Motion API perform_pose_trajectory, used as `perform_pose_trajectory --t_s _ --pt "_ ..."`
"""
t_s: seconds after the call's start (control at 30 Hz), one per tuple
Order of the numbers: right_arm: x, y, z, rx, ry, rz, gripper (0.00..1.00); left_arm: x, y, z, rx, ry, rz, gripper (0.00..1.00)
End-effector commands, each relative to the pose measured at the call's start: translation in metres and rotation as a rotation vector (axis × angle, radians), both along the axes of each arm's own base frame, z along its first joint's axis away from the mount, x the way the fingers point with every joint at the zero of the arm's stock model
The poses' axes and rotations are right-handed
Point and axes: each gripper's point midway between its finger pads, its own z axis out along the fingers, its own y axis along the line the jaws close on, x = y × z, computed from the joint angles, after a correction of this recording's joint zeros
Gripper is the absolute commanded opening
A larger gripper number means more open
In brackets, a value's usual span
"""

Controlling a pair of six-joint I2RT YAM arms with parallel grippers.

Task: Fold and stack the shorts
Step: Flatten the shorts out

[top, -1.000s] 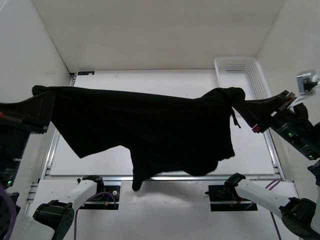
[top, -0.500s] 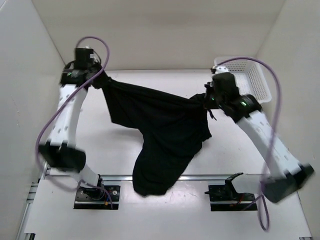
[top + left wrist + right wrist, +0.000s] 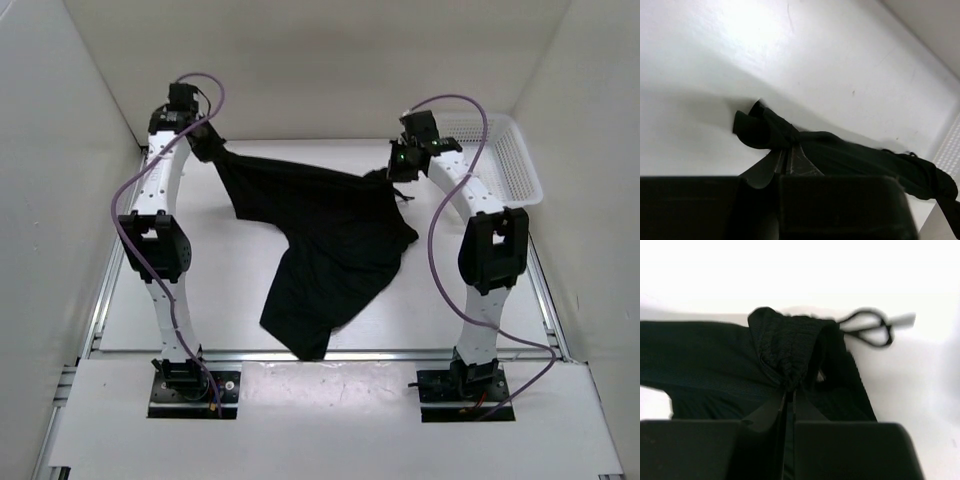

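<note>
Shorts (image 3: 320, 235) lower and farther back than before, sagging between jaws | left gripper (image 3: 207, 137), right gripper (image 3: 393, 172) each clamped on a corner.

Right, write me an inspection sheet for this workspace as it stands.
Surface: white table, partly under cloth.
Job's things: black shorts stretched between both arms at the far side, lower part trailing toward the near edge; drawstring loop dangling.
Clutter: white basket at the far right corner; nothing else seen.
End effectors: left end effector shut on the shorts; right end effector likewise.
Cables: purple cables loop along both arms.
Surroundings: white walls on three sides.
</note>
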Motion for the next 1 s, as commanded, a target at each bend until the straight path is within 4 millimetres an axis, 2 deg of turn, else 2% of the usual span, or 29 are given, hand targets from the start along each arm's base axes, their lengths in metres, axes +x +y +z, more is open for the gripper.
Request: perform_pose_trajectory --t_s 0.0,0.13,0.17,0.2,0.23,0.3,0.37,0.4,0.43,0.47,0.5,0.53,0.57,0.6,0.63,0.67,0.7,0.73,0.77,0.8,0.83,0.87,0.9,0.93,0.97 --pt "0.022 0.009 0.037 0.049 -0.095 0.036 0.0 0.015 0.027 0.044 0.026 -0.117 0.046 0.1" --pt "0.026 0.012 0.038 0.067 -0.099 0.033 0.0 0.018 0.033 0.042 0.033 -0.112 0.048 0.1" --pt "0.026 0.015 0.033 0.076 -0.086 0.043 0.0 0.019 0.033 0.038 0.033 -0.109 0.048 0.1" --pt "0.029 0.016 0.041 0.088 -0.102 0.035 0.0 0.019 0.033 0.038 0.033 -0.109 0.048 0.1" --pt "0.033 0.015 0.035 0.103 -0.085 0.025 0.0 0.02 0.033 0.033 0.039 -0.099 0.041 0.1" --pt "0.044 0.015 0.038 0.129 -0.094 0.019 0.0 0.021 0.033 0.028 0.033 -0.089 0.048 0.1" --pt "0.051 0.025 0.04 0.177 -0.091 0.031 0.0 0.026 0.038 0.018 0.02 -0.073 0.073 0.1" --pt "0.071 0.029 0.043 0.203 -0.119 0.042 0.11 0.029 0.038 0.014 0.02 -0.068 0.073 0.1" --pt "0.08 0.032 0.046 0.231 -0.119 0.062 0.35 0.032 0.04 0.01 -0.007 -0.063 0.083 0.22" --pt "0.086 0.04 0.049 0.273 -0.114 0.074 0.63 0.038 0.046 -0.005 -0.03 -0.037 0.093 0.32" --pt "0.099 0.04 0.053 0.303 -0.123 0.073 0.92 0.042 0.047 -0.005 -0.057 -0.043 0.096 0.41" --pt "0.102 0.042 0.058 0.338 -0.127 0.091 1.0 0.04 0.04 -0.01 -0.087 -0.024 0.072 0.51" --pt "0.099 0.042 0.065 0.34 -0.133 0.092 1.0 0.041 0.047 -0.007 -0.086 -0.033 0.084 0.68" --pt "0.096 0.038 0.06 0.325 -0.124 0.075 1.0 0.036 0.049 -0.007 -0.074 -0.022 0.083 0.71" --pt "0.094 0.034 0.059 0.309 -0.126 0.058 1.0 0.033 0.055 -0.005 -0.04 -0.024 0.094 0.81" --pt "0.089 0.022 0.079 0.286 -0.172 0.036 1.0 0.032 0.058 0.0 -0.025 -0.037 0.106 0.9" --pt "0.085 0.021 0.08 0.287 -0.18 0.036 1.0 0.025 0.06 0.011 -0.008 -0.05 0.108 0.9" --pt "0.073 0.018 0.058 0.277 -0.12 0.029 1.0 0.022 0.065 0.015 0.025 -0.057 0.117 0.91" --pt "0.063 0.011 0.069 0.278 -0.129 0.019 1.0 0.019 0.067 0.02 0.033 -0.063 0.124 0.91" --pt "0.048 0.006 0.046 0.26 -0.065 0.004 1.0 0.01 0.069 0.028 0.048 -0.068 0.123 0.91" --pt "0.038 0.005 0.059 0.264 -0.087 0.007 1.0 0.002 0.07 0.028 0.059 -0.052 0.132 0.91" --pt "0.028 0.001 0.055 0.253 -0.068 -0.003 0.99 -0.007 0.07 0.027 0.065 -0.037 0.123 0.89" --pt "0.021 -0.002 0.052 0.244 -0.071 -0.012 0.97 -0.024 0.056 0.025 0.072 -0.011 0.102 0.87" --pt "-0.001 -0.006 0.04 0.243 -0.026 -0.024 0.94 -0.034 0.047 0.021 0.072 0.01 0.084 0.81" --pt "-0.012 -0.005 0.033 0.231 -0.01 -0.025 0.94 -0.041 0.036 0.019 0.078 0.009 0.054 0.8"
